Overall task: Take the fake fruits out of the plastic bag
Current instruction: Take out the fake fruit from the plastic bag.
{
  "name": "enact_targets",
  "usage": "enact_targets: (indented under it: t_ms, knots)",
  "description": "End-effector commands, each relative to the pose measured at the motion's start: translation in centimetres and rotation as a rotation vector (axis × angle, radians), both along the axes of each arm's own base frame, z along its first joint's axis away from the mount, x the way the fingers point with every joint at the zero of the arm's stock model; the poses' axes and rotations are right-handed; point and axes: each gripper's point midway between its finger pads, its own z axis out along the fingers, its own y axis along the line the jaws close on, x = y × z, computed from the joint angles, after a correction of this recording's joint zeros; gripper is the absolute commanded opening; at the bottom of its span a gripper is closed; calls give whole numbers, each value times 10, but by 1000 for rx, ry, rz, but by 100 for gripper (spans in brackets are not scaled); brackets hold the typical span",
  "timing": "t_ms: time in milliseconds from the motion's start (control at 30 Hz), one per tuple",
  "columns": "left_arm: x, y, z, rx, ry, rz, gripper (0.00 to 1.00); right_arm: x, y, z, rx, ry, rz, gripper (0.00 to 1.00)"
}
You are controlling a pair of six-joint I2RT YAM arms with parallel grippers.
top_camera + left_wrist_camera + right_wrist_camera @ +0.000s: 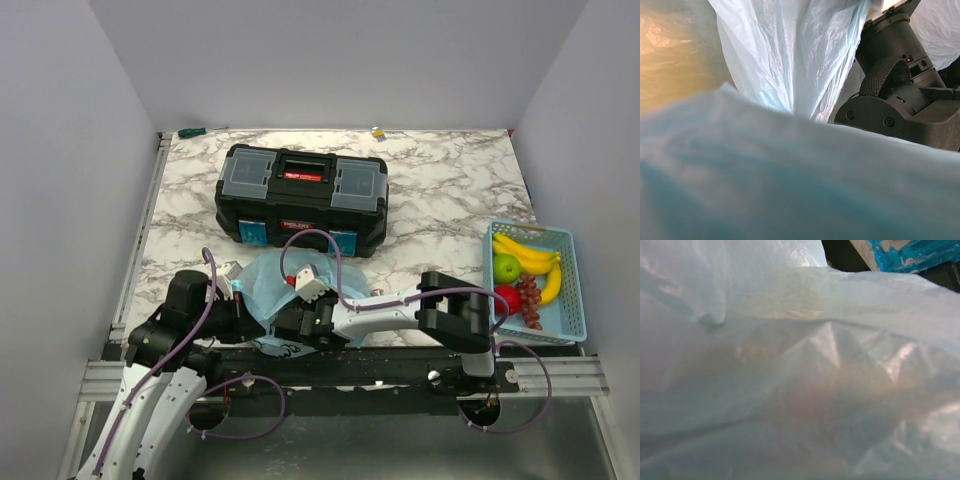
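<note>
The light-blue plastic bag [268, 283] lies crumpled in front of the toolbox, between my two arms. My left gripper [238, 312] is at the bag's left edge. In the left wrist view, bag film [790, 180] covers the fingers. My right gripper [292, 326] reaches in from the right, at the bag's near edge. In the right wrist view, bag film [790, 340] fills the frame and hides the fingers. A blurred orange-pink rounded shape [840, 385] shows through the film. I cannot tell whether either gripper is open or shut.
A black toolbox [302, 197] stands just behind the bag. A light-blue mesh basket [572, 285] at the right holds bananas [525, 255], a green apple [507, 268], a red apple [508, 298] and grapes [528, 300]. The right arm's black body [900, 95] sits close to the left wrist camera.
</note>
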Motion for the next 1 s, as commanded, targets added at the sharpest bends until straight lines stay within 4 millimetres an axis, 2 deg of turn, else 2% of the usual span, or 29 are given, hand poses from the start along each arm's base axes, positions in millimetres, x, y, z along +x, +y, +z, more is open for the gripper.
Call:
enact_targets:
  t_ms: [0,100,200,400,500,733,967]
  knots:
    - [-2,-3,-2,-13,12,-21,0,10,6,-7,34,-37,-6,67]
    - [-3,-3,-2,-14,12,-20,0,13,17,-5,46,-49,7,61]
    - [-3,-3,-3,-14,13,-18,0,16,24,1,50,-57,12,50]
    - [-2,-3,-3,-13,14,-16,0,10,35,28,144,-41,34,27]
    - [-2,-3,-3,-13,16,-15,0,-2,53,43,257,28,106,17]
    - [-2,-3,-3,-12,17,-14,0,-46,97,65,509,276,328,2]
    - [-1,-3,-4,-10,22,-11,0,-96,124,81,672,490,560,1]
